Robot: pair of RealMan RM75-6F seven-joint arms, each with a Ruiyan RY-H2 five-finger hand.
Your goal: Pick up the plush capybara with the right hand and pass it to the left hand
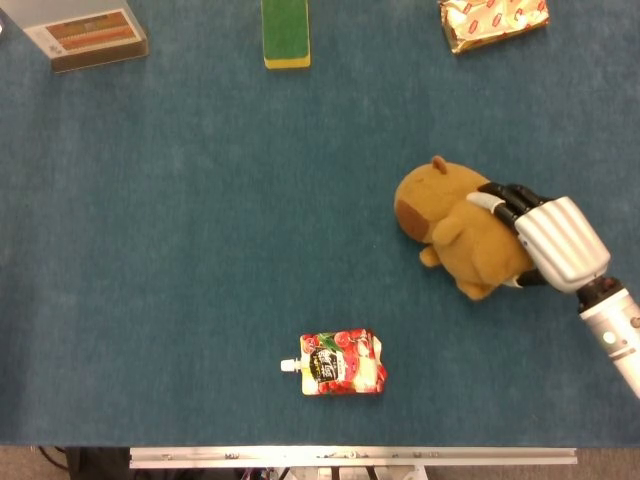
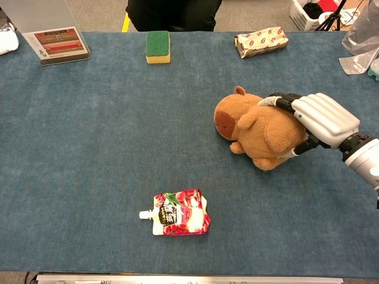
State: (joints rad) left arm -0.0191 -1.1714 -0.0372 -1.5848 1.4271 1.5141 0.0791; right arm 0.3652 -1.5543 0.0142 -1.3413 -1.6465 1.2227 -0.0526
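Gripping the plush capybara (image 2: 260,127) on the blue table (image 2: 95,148) with our right hand (image 2: 317,118).
We see our fingers (image 1: 500,195) wrapped over its back and our thumb under its rump; the red drink pouch (image 2: 176,213) lies well off from our fingertips.

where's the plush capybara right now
The plush capybara lies on the right side of the blue table in both views, with the right hand wrapped over its back, up-right of the juice pouch.
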